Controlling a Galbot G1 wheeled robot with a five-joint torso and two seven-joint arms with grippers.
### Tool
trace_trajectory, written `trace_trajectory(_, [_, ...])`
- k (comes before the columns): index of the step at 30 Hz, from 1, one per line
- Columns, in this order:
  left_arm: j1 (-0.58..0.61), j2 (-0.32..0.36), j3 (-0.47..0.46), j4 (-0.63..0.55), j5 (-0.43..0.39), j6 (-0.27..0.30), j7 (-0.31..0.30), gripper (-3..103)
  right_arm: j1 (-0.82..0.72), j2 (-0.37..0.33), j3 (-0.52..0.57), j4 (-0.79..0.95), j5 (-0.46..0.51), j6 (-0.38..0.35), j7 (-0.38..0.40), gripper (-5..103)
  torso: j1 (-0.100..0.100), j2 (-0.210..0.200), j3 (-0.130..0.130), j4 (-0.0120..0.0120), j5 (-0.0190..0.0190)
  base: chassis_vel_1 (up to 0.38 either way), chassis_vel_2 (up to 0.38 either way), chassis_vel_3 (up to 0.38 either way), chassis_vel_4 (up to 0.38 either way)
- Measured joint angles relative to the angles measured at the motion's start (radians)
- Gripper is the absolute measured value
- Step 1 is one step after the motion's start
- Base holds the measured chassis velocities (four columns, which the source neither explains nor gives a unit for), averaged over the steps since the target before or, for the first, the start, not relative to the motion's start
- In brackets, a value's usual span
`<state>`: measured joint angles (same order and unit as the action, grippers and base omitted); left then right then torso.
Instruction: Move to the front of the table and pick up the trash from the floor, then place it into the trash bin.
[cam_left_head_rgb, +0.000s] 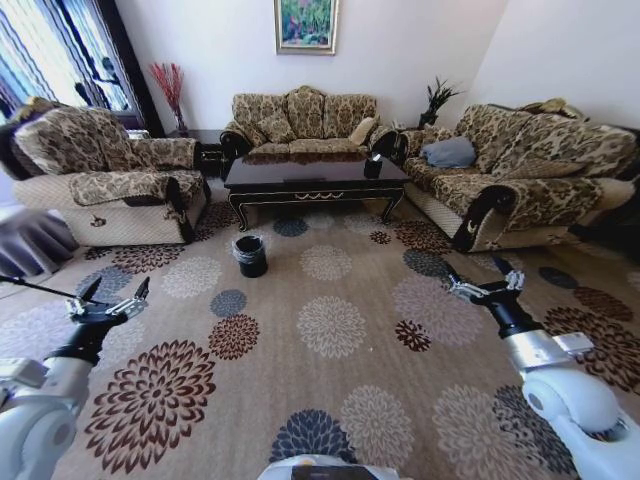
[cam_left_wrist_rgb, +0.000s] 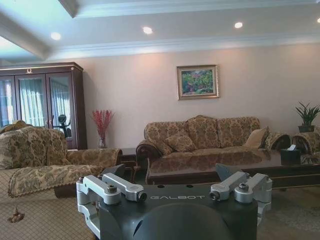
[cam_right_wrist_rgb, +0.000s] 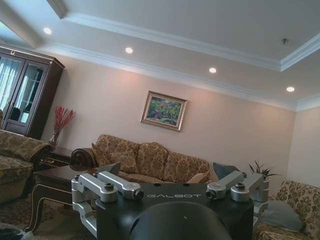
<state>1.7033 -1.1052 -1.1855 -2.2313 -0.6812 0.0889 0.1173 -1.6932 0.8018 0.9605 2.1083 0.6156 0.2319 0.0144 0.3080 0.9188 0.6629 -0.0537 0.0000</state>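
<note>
The dark glossy table (cam_left_head_rgb: 315, 175) stands far ahead between the sofas, and it also shows as the table (cam_left_wrist_rgb: 225, 167) and the table (cam_right_wrist_rgb: 50, 180) from the wrists. The small black trash bin (cam_left_head_rgb: 250, 255) with its shiny liner stands on the carpet in front of the table's left end. The trash is out of view. My left gripper (cam_left_head_rgb: 116, 291) hovers open and empty over the carpet at the lower left; my right gripper (cam_left_head_rgb: 478, 277) hovers open and empty at the lower right. Both wrist views look past open grippers (cam_left_wrist_rgb: 172, 172) (cam_right_wrist_rgb: 170, 170) toward the rear sofa.
A patterned carpet (cam_left_head_rgb: 330, 330) covers the floor between me and the table. Floral sofas stand on the left (cam_left_head_rgb: 110, 175), behind the table (cam_left_head_rgb: 300, 120) and on the right (cam_left_head_rgb: 520, 170). A black tissue box (cam_left_head_rgb: 373, 166) sits on the table. A dark cabinet (cam_left_wrist_rgb: 45, 100) stands at the far left.
</note>
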Motion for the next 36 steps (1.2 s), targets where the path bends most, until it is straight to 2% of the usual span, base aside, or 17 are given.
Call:
trace_trajectory(15, [-0.002,-0.001,0.003,0.001,0.001,0.0,0.004,100,-0.007,0.003,0.001,0.003,0.002,0.002,0.005,100,0.03,0.068,0.038,0.0,0.0001,0.0,0.0,0.0,0.0])
trace_trajectory(22, [-0.005,-0.002,0.012,0.005,0.004,0.0,0.004,100,-0.009,0.005,-0.004,0.026,0.035,-0.005,0.03,100,0.046,0.104,0.059,0.0,0.0,0.0,0.0,0.0,0.0])
trace_trajectory(36, [-0.016,-0.002,0.03,0.015,0.012,0.001,0.004,100,0.017,0.0,-0.024,0.012,0.041,0.022,0.019,100,0.076,0.17,0.095,-0.0002,0.0001,0.0,0.0,0.0,0.0])
